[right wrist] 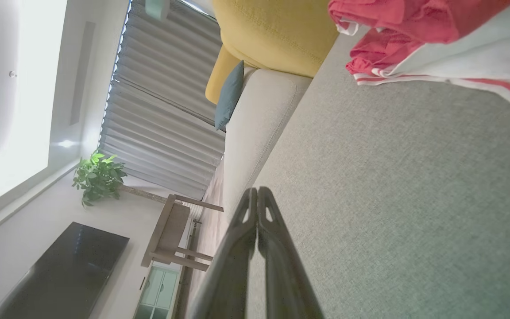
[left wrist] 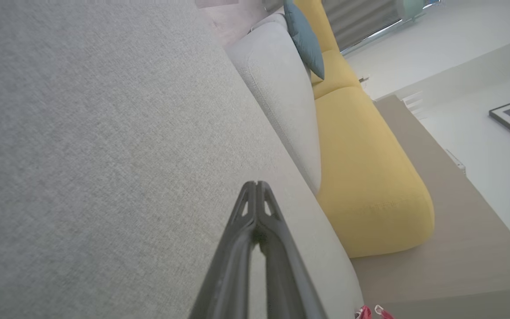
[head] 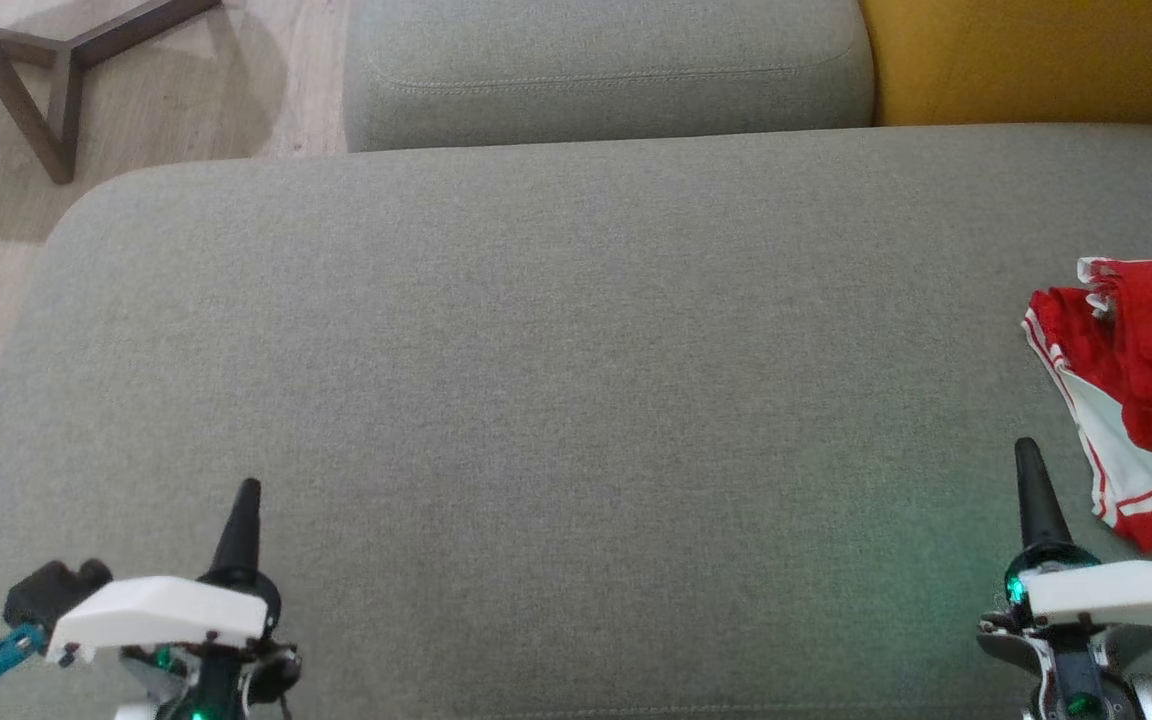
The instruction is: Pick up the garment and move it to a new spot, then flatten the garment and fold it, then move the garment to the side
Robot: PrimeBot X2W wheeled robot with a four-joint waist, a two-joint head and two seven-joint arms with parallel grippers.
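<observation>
A: Left hand (head: 249,492) and right hand (head: 1027,450) are both pinched closed and empty.
B: Risk?
A: If it reaches in closed, the right hand would likely only shove and bunch the cloth.
B: The garment (head: 1151,370)?
A: In loose layers on the grey cushion (head: 576,350), just ahead of the right hand and to its outer side.

garment (head: 1146,360): runs off the right edge, can't see its full shape
wooden legs (head: 62,110): top's cropped, can't tell what it is
</observation>
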